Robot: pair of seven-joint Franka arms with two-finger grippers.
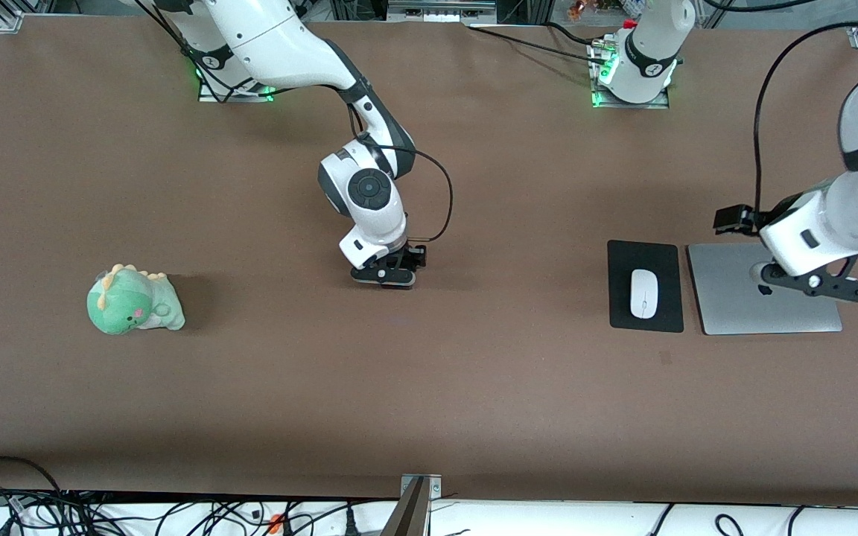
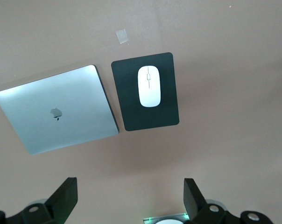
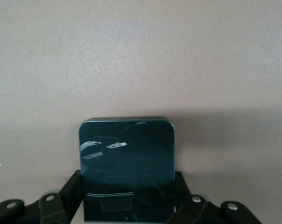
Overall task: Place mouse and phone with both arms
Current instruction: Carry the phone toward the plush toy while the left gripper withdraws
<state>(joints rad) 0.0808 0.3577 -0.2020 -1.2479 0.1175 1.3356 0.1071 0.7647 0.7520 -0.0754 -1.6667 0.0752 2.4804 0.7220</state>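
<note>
The white mouse (image 1: pixel 643 293) lies on a black mouse pad (image 1: pixel 645 257) toward the left arm's end of the table. It also shows in the left wrist view (image 2: pixel 149 86), on the pad (image 2: pixel 131 112). My left gripper (image 1: pixel 816 286) is open and empty, up over a closed silver laptop (image 1: pixel 742 301); its fingers (image 2: pixel 66 193) stand wide apart. My right gripper (image 1: pixel 388 277) is low at the middle of the table. It is shut on the black phone (image 3: pixel 127 154), a finger on each side. The phone is hidden under that gripper in the front view.
The silver laptop (image 2: pixel 57 109) lies beside the mouse pad. A green plush dinosaur (image 1: pixel 133 301) sits toward the right arm's end of the table. A small scrap of tape (image 2: pixel 123 36) lies near the pad. The arms' bases stand along the table's edge.
</note>
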